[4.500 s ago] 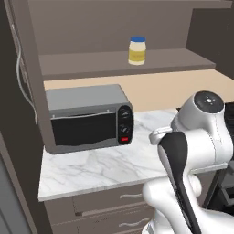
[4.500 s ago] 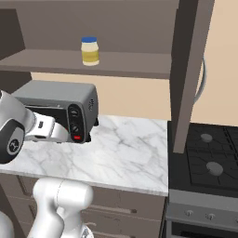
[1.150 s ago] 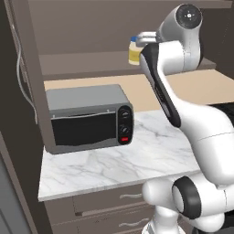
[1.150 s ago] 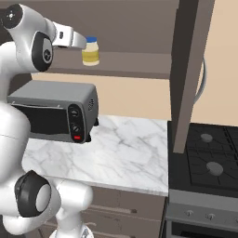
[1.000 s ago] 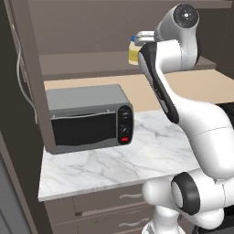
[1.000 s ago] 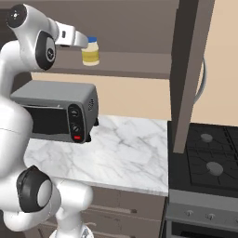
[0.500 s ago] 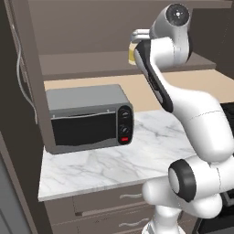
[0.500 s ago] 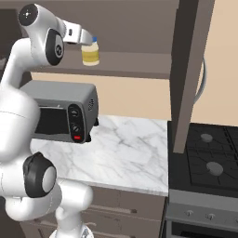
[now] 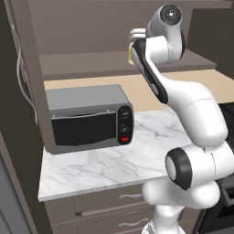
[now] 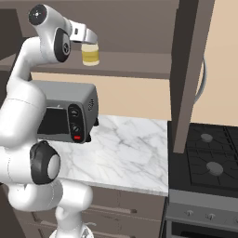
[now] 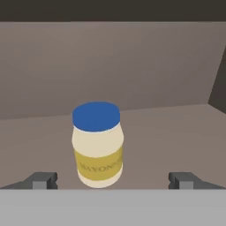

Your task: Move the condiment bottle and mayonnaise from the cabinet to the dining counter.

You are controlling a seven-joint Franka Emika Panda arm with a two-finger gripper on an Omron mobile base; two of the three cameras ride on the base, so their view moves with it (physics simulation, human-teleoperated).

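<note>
One jar, the mayonnaise (image 11: 97, 145), stands upright on the shelf (image 10: 135, 65) of the cabinet (image 10: 188, 69); its blue lid is on. My gripper (image 11: 112, 180) is wide open and grasps nothing; the jar is ahead of my two fingertips (image 11: 42, 180), a little left of middle, touching neither. Below the shelf, the toaster oven (image 9: 87, 116) sits on the marble worktop (image 9: 137, 160).

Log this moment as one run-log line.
phase: reaching for mayonnaise | gripper: open, level with jar, not gripping | jar: upright on cabinet shelf | toaster oven: on worktop below
</note>
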